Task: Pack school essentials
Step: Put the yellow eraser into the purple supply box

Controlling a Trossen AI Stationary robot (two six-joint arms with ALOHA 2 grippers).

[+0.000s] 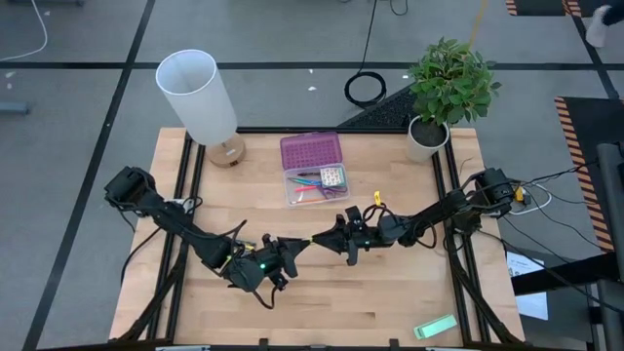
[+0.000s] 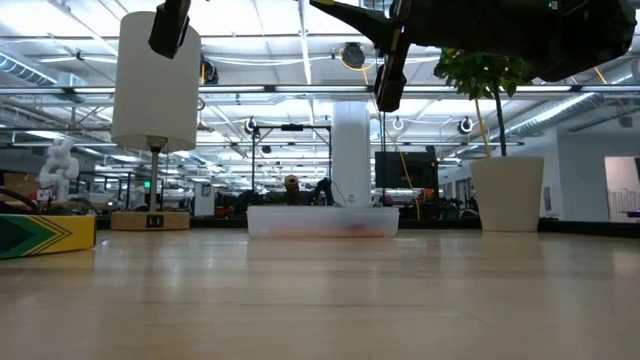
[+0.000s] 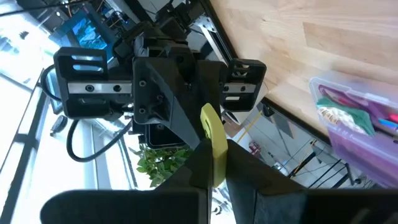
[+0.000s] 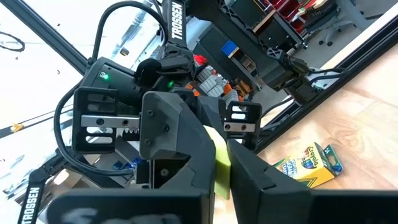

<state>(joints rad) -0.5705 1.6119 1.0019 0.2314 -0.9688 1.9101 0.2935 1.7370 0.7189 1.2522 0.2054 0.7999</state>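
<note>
My two grippers meet tip to tip above the middle of the table, left gripper (image 1: pixel 298 247) and right gripper (image 1: pixel 324 239). Between them is a tiny yellow block (image 3: pixel 214 146), which also shows in the right wrist view (image 4: pixel 221 167); both grippers are shut on it, well above the tabletop. At the far middle of the table lies an open clear case (image 1: pixel 314 185) with a purple lid (image 1: pixel 310 151), its bottom flat on the wood, with pencils and a small packet inside. A yellow-green crayon box (image 4: pixel 311 165) lies flat on the table below the arms. My left gripper pinches one end of the yellow block (image 3: pixel 216 168) between its two fingers, coming level from the table's left. The block is lifted clear of the table. My right gripper pinches the other end of the block (image 4: pixel 219 177) between its two fingers, coming level from the table's right. How far back the block reaches between either pair of fingers does not show.
A white-shaded lamp (image 1: pixel 200 97) stands at the far left corner and a potted plant (image 1: pixel 444 93) at the far right corner. A pale green flat block (image 1: pixel 435 327) lies near the front right edge. Bare wood (image 1: pixel 322 312) stretches along the near side.
</note>
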